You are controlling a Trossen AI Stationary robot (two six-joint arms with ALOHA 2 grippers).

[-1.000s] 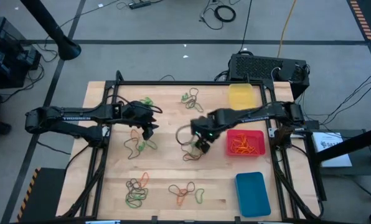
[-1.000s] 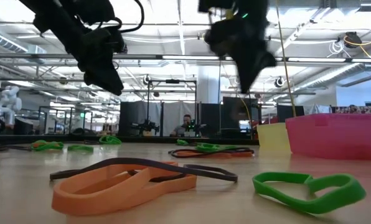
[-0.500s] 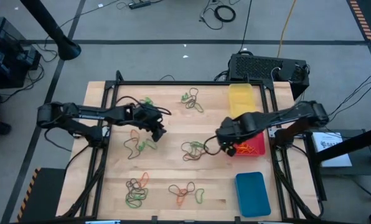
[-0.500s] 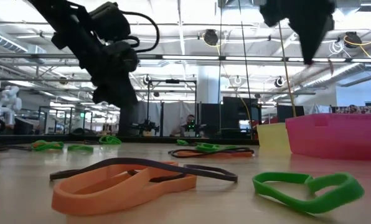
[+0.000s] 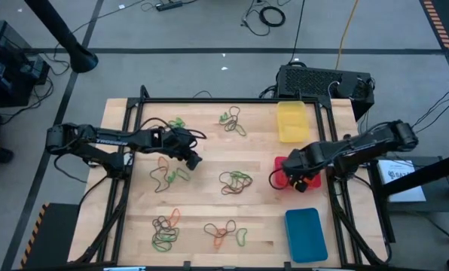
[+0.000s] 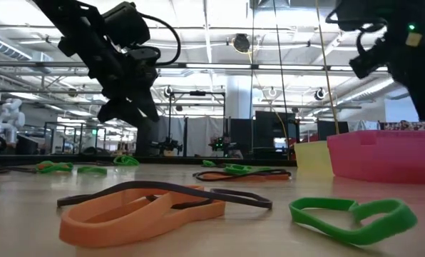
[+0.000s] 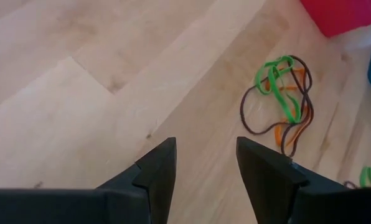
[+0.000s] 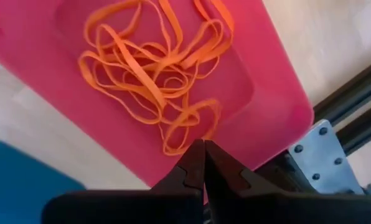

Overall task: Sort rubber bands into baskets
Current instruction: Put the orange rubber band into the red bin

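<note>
The rubber bands point(image 5: 235, 181) are judged light, floppy and springy; a single strand lying clear of its tangle is best pinched, since a grab at the knot would likely lift several colours together. Mixed clusters are scattered over the desk point(image 5: 209, 203) on the side of the red basket point(image 5: 313, 162) towards the left arm. Orange bands point(image 8: 154, 68) are already piled inside the red basket, which is flanked by the yellow basket point(image 5: 292, 120) and the blue basket point(image 5: 306, 233). The right gripper point(image 5: 298, 179) is held over the red basket, fully closed, with nothing seen between its fingers. The left gripper point(image 7: 204, 167) is held partly open and empty above bare wood, near a green, orange and dark tangle point(image 7: 280, 99).
</note>
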